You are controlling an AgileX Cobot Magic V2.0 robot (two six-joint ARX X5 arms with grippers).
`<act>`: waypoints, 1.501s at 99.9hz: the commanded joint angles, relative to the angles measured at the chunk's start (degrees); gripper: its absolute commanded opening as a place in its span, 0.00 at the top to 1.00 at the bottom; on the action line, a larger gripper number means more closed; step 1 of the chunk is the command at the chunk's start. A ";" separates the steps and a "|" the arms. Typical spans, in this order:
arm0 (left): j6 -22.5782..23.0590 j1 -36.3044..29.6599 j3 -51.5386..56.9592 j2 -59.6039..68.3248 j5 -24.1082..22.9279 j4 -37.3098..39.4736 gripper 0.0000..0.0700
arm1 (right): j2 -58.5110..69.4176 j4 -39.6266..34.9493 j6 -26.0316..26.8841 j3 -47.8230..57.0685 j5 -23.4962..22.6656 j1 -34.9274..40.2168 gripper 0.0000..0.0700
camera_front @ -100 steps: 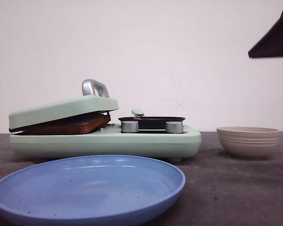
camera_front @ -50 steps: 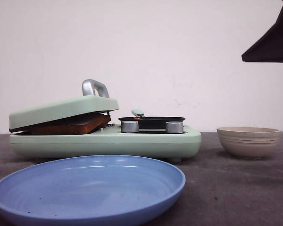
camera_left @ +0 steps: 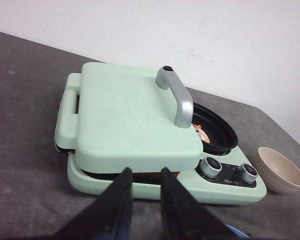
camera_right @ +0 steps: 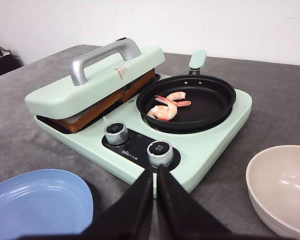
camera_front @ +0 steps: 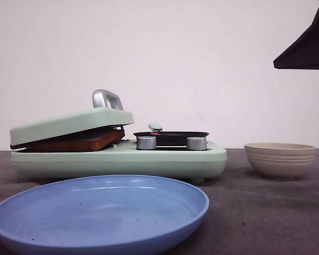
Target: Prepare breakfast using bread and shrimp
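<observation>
Bread with brown crust lies pressed under the lowered mint-green lid of the breakfast maker; its edge also shows in the front view. Two pink shrimp lie in the round black pan beside the lid, and the left wrist view catches the shrimp behind the lid handle. My left gripper hovers in front of the maker's near edge, open by a narrow gap, holding nothing. Shut and empty, my right gripper hangs just short of the right-hand knob.
A blue plate sits in front of the maker, and a beige bowl stands to its right. Two silver knobs face the front. A silver handle rises from the lid. A dark part of the right arm shows at top right.
The dark part of the right arm at the front view's top right has shifted a little left and down. Maker, plate and bowl have not moved.
</observation>
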 commanded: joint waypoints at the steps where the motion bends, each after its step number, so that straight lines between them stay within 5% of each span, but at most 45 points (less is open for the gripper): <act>1: -0.50 -0.15 0.63 -0.02 0.02 0.57 0.97 | 0.13 0.87 0.61 -0.04 -0.02 0.33 0.99; 53: -0.44 0.17 -0.09 -1.11 -1.42 -1.36 0.97 | 0.13 0.87 0.61 -0.04 -0.02 0.33 0.99; 62: 7.74 1.44 -4.44 -6.38 -7.78 6.14 0.97 | 0.13 0.90 0.59 -0.04 0.00 0.33 0.99; 72: 13.97 3.37 -10.25 -10.27 -9.44 14.53 0.97 | 0.17 0.98 0.59 -0.02 0.04 0.31 0.99; 83: 18.25 5.88 -13.00 -9.99 -9.11 11.98 0.97 | -0.28 0.81 0.61 0.00 -0.22 0.24 0.99; 95: 18.62 7.04 -17.18 -10.23 -7.87 11.67 0.97 | -0.26 1.42 0.61 0.02 -0.02 0.22 0.99; 105: 18.67 7.02 -17.25 -10.23 -6.91 3.54 0.97 | -0.20 1.42 0.61 0.04 -0.04 0.22 0.99; 124: 22.71 7.08 -17.27 -10.25 -7.76 3.82 0.96 | -0.20 1.46 0.61 0.04 -0.02 0.22 0.99; 150: 22.08 7.04 -17.18 -9.92 -7.26 3.78 0.96 | -0.20 1.46 0.61 0.04 -0.02 0.22 0.99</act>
